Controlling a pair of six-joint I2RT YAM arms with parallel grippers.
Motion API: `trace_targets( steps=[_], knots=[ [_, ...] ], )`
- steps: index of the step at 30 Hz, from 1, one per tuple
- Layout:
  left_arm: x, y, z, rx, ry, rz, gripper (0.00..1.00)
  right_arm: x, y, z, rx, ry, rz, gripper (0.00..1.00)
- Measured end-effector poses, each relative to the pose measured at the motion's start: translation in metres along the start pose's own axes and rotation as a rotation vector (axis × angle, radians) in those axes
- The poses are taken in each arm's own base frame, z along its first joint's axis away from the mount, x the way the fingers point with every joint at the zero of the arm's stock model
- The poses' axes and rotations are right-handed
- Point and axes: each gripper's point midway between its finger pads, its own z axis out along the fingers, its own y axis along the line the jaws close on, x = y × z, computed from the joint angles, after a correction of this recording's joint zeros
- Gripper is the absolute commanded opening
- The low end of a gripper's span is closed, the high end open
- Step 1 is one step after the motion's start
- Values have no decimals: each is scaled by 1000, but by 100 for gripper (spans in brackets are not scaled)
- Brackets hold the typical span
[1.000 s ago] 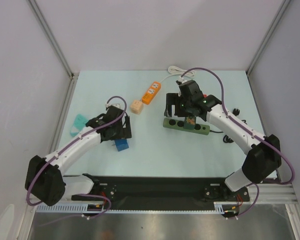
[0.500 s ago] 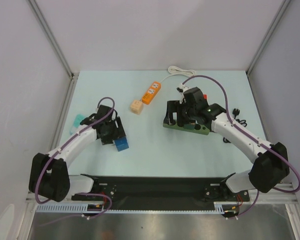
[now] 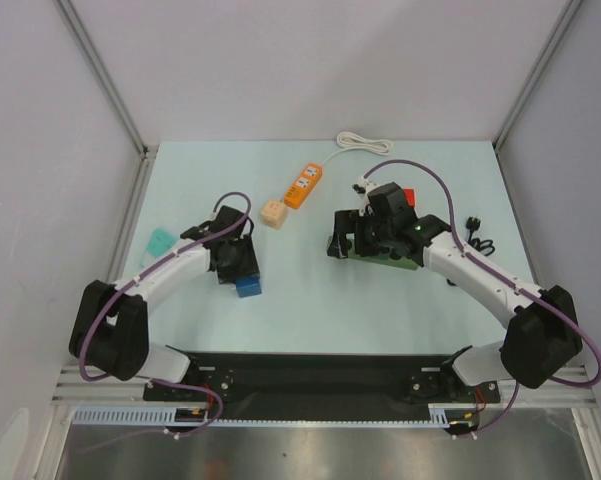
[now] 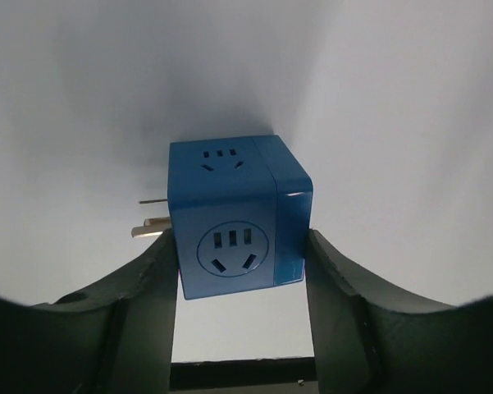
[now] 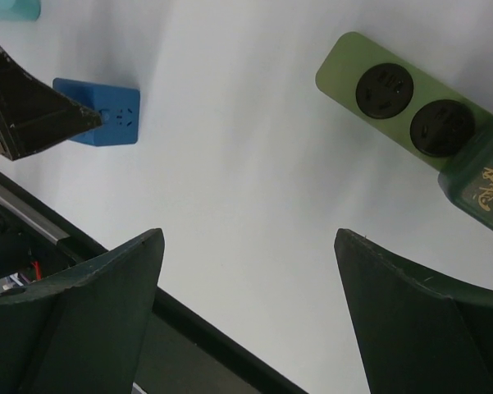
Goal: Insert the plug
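My left claw (image 4: pixel 239 240) pinches the blue plastic cube adapter (image 4: pixel 230 222) by flat sides, prongs (image 4: pixel 152 218) at 9 o'clock: likely rigid, light, slick. Right claw (image 5: pixel 248 238) gapes wide.

The blue cube plug (image 4: pixel 234 217) sits on the surface (image 3: pixel 310 300), prongs pointing sideways, well apart from the green strip (image 5: pixel 394 103), whose two round sockets stand empty.

my overhead feed shows a pale blue-green tabletop (image 3: pixel 310 310) mid-frame, plain white back wall (image 3: pixel 310 70) above it, grey-white side panels (image 3: pixel 40 160) left and right, aluminium posts (image 3: pixel 102 80) slanting in from both upper corners, black base plate (image 3: pixel 310 375) low, soft even light
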Motion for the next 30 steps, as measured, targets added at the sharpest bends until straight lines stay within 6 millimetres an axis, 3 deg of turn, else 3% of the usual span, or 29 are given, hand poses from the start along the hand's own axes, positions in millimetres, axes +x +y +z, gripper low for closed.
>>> trace_targets(
  steps=[2, 7, 12, 14, 18, 23, 27, 30],
  knots=[
    [-1, -5, 0, 0, -14, 23, 0, 4, 1, 2, -8, 6, 0, 92],
    [5, -21, -10, 51, -24, 74, 0, 13, 12, 9, -92, 14, 4, 91],
    [-3, -62, -52, 268, -42, 117, 0, 30, 33, 12, -246, -17, -156, 93],
    [-8, -83, -74, 371, -47, 135, 0, 34, 45, 7, -302, -71, -230, 93],
    [-6, -105, -109, 524, -41, 164, 0, 29, 70, -14, -398, -230, -409, 95],
    [6, -112, -131, 607, -3, 193, 0, 16, 98, -42, -487, -404, -635, 96],
    [15, -112, -142, 643, 20, 208, 1, 27, 123, -50, -536, -463, -833, 96],
    [17, -113, -152, 675, 12, 218, 0, 36, 131, -46, -551, -461, -915, 96]
  ],
)
